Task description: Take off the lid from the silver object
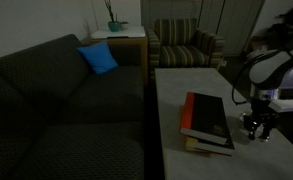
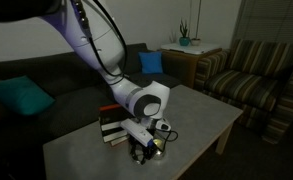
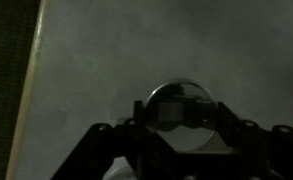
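Silver object point(image 2: 157, 151): low round tin on the table point(image 2: 201, 115), just beside the book stack point(image 2: 114, 128); its lid is off and something yellow shows in it. The dim wrist view shows the gripper point(image 3: 183, 118) straddling the lid closely; whether it clamps it cannot be told. Well apart are a sofa point(image 1: 46, 90), a blue cushion point(image 1: 98, 58) and a striped armchair point(image 1: 186, 45).

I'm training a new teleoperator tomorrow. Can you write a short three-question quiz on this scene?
1. True or false: in the wrist view, the gripper has a finger on each side of the lid.
2. In an exterior view, what lies on the table near the gripper? A) a mug B) books C) a laptop
3. Fill in: the cushion on the sofa is ___.
Key: 1 true; 2 B; 3 blue.
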